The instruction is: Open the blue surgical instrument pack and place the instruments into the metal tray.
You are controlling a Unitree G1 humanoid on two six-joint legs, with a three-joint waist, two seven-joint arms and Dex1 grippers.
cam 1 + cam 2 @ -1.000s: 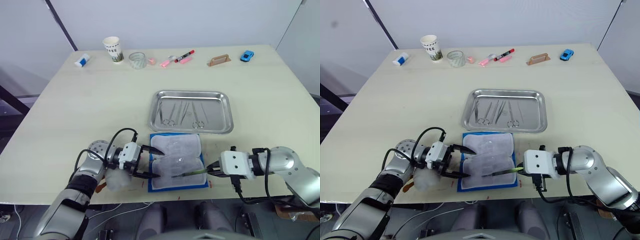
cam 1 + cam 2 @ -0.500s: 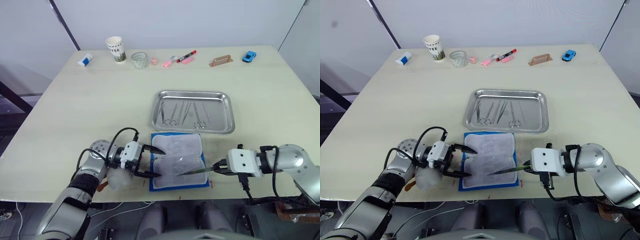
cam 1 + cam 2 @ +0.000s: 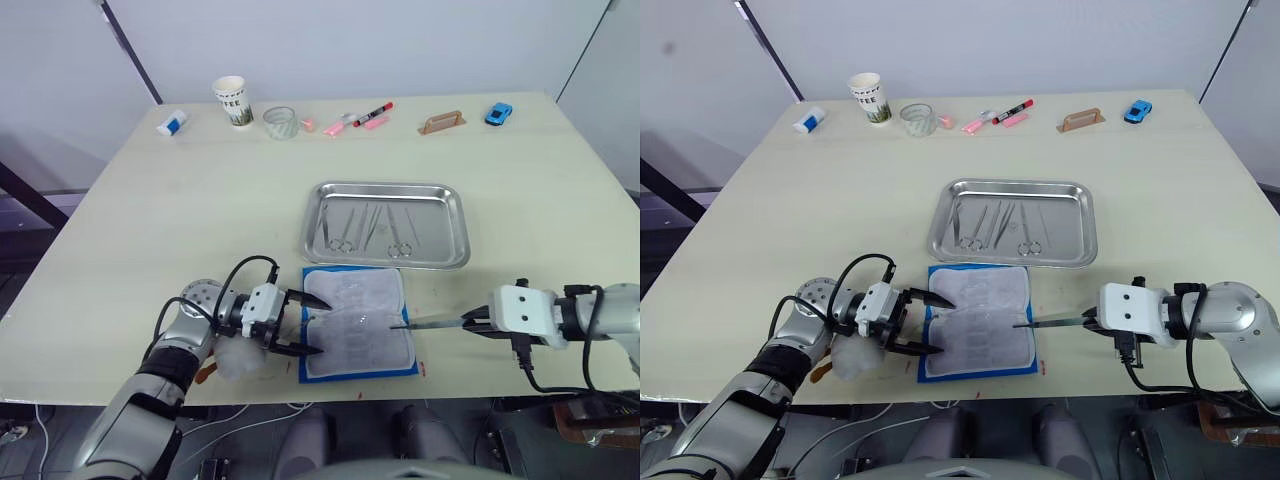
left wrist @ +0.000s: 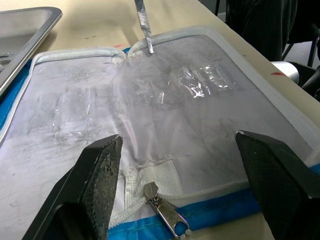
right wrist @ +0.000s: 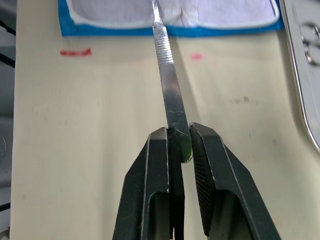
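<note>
1. While the blue surgical instrument pack [image 3: 358, 323] lies unzipped and spread flat in the lower centre of the frame, near the front edge of the worktop [image 3: 150, 230], the task looks well advanced: opening is done and its clear lining appears almost emptied.
2. At the pack's left edge, the left end effector [image 3: 308, 325] has its two black fingers spread wide, one to each side of the zipper end, gripping nothing; whether they press the pack down I cannot tell.
3. At lower right, the right end effector [image 3: 1086, 321] is clamped shut on one thin metal instrument [image 3: 1050, 322], a flat handle-like tool.
4. That instrument's long axis runs left to right across the frame, roughly level; its free tip points left and lies at the pack's right edge, while the gripped end points right.
5. Farther back, just beyond the pack in mid-frame, the metal tray [image 3: 453, 225] already holds several instruments, two of them ring-handled, their long axes running roughly near to far.
6. By my judgement, carrying this held piece to the tray is what remains.
</note>
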